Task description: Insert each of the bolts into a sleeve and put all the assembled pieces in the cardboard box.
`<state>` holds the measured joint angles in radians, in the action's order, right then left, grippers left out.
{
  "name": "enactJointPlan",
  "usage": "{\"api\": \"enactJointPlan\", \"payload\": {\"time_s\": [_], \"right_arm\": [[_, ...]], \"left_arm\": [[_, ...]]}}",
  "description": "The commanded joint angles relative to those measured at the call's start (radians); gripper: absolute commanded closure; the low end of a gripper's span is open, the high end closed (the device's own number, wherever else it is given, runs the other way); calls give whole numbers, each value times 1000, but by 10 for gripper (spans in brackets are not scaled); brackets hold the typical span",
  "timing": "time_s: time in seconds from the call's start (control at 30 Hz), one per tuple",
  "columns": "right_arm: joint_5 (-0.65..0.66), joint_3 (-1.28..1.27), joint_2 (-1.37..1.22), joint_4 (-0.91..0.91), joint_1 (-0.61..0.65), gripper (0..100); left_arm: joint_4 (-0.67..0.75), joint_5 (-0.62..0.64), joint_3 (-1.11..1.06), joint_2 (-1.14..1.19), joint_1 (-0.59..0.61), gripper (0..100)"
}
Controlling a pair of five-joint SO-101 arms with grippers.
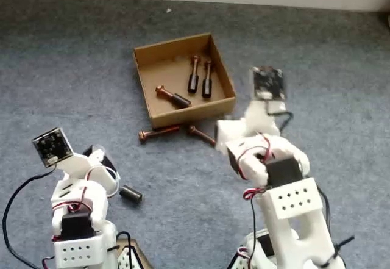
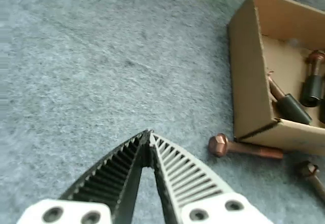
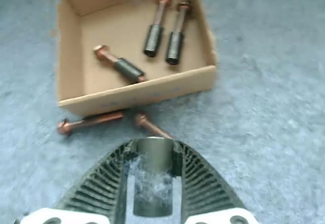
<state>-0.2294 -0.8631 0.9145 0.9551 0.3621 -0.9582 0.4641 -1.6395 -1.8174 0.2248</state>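
Cardboard box (image 1: 195,110): toward 12 o'clock from both arms in the high view, with three assembled pieces (image 1: 194,77) lying inside.
Bare bolts: two on the grey carpet (image 1: 61,49) at the box's 6 o'clock. The longer bolt (image 1: 158,133) lies just beside the front wall and the shorter bolt (image 1: 201,133) angles off toward 5 o'clock.
Right gripper (image 3: 152,144): clamped on a held sleeve (image 3: 151,183), near the shorter bolt.
Left gripper (image 2: 149,135): fingers together and empty, over carpet at the box's 8 o'clock.
Loose sleeve (image 1: 130,194): on the carpet at the left arm's 3 o'clock.
Risk: a bolt lying flat may roll or slide when the sleeve pushes at it, and the pile could snag it.
Room: the front wall crowds the longer bolt, so fingers may nudge the box. There is open carpet toward 9 and 3 o'clock.
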Motion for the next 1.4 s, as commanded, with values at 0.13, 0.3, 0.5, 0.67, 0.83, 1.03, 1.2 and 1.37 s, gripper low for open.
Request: {"api": "enactJointPlan", "payload": {"time_s": [0.13,0.3,0.5,0.67,0.83,1.03,1.2,1.37], "right_arm": [[-20,-219,10,-291,-194,995],[-137,-275,-30,-447,-277,995],[-146,-355,-45,-584,-300,994],[-146,-397,-42,-679,-346,994],[-146,-397,-48,-694,-387,994],[-146,-397,-48,-693,-398,994],[-146,-397,-48,-693,-398,994],[-146,-397,-48,-693,-398,994]], "left_arm": [[-233,-8,340,2,-85,991],[-295,-8,510,122,-163,991],[-290,21,661,456,-306,990],[-287,146,780,722,-426,989],[-201,253,866,981,-541,844],[-86,331,958,1276,-650,706],[-32,419,1078,1504,-671,706],[-26,466,1219,1733,-670,706]]}}
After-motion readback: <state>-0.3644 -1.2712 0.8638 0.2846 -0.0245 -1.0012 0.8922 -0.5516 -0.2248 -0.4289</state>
